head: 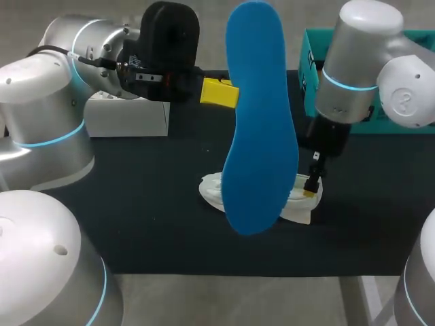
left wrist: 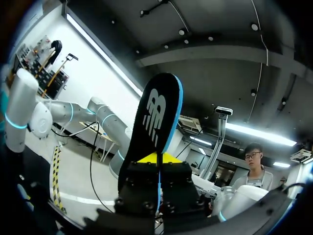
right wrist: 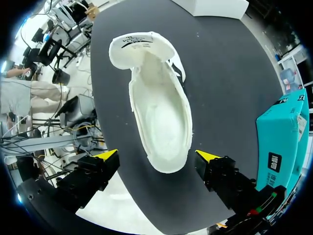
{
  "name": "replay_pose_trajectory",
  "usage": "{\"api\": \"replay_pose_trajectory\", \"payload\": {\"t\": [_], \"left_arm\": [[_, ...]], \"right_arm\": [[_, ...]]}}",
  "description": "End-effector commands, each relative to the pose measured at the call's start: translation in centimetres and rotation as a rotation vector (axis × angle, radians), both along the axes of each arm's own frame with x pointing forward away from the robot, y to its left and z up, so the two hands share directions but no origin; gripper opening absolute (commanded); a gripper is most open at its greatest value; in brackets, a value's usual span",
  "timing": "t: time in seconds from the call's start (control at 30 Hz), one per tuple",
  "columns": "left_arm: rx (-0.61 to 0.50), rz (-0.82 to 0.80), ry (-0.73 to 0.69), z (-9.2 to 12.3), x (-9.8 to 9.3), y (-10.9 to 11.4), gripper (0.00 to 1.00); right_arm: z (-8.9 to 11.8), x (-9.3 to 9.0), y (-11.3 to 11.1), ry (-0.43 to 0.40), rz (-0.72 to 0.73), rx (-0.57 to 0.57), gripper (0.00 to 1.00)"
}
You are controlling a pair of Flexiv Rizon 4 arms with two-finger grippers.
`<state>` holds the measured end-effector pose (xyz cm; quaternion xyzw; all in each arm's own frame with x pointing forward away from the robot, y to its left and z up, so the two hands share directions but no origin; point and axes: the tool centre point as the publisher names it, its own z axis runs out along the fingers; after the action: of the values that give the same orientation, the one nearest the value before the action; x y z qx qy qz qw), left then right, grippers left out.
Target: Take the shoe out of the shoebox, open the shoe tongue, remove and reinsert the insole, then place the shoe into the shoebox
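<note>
Standing on end in the head view, the blue insole [head: 258, 115] has its long axis vertical, held by the left pincer [head: 219, 93] above the black counter [head: 136, 217]. The white shoe [head: 299, 204] lies under the right pincer [head: 312, 187], with the teal shoebox [head: 312, 61] behind.

In the left wrist view, the left pincer [left wrist: 157, 157] is clamped on the insole [left wrist: 154, 122], which rises straight ahead.

In the right wrist view, the right pincer [right wrist: 156, 156] gapes wide astride the shoe's [right wrist: 161, 117] near end. The shoe's length runs away from it, with the tongue folded out at the far end.

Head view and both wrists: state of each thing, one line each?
insole: out of the shoe, held upright in the air
left gripper: shut on the insole
shoe: upright on the table, tongue open, no insole inside
right gripper: open, astride one end of the shoe, not touching
shoebox: on the table, lid state hidden
</note>
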<state>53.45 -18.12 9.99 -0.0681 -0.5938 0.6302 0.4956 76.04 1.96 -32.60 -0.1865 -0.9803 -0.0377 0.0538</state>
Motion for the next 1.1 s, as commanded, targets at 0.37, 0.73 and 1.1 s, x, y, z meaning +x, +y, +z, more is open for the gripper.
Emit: {"api": "replay_pose_trajectory", "payload": {"t": [0.37, 0.73, 1.1], "left_arm": [[-0.002, -0.001, 0.000, -0.1, 0.0, 0.0, 0.00], [-0.002, -0.001, 0.000, -0.1, 0.0, 0.0, 0.00], [-0.002, -0.001, 0.000, -0.1, 0.0, 0.0, 0.00]], "right_arm": [[0.6, 3.4, 0.5, -0.011, -0.015, -0.077, 1.00], [-3.1, 7.9, 3.1, -0.006, 0.039, -0.128, 1.00], [-5.6, 9.1, 5.3, 0.028, 0.096, -0.132, 0.48]]}}
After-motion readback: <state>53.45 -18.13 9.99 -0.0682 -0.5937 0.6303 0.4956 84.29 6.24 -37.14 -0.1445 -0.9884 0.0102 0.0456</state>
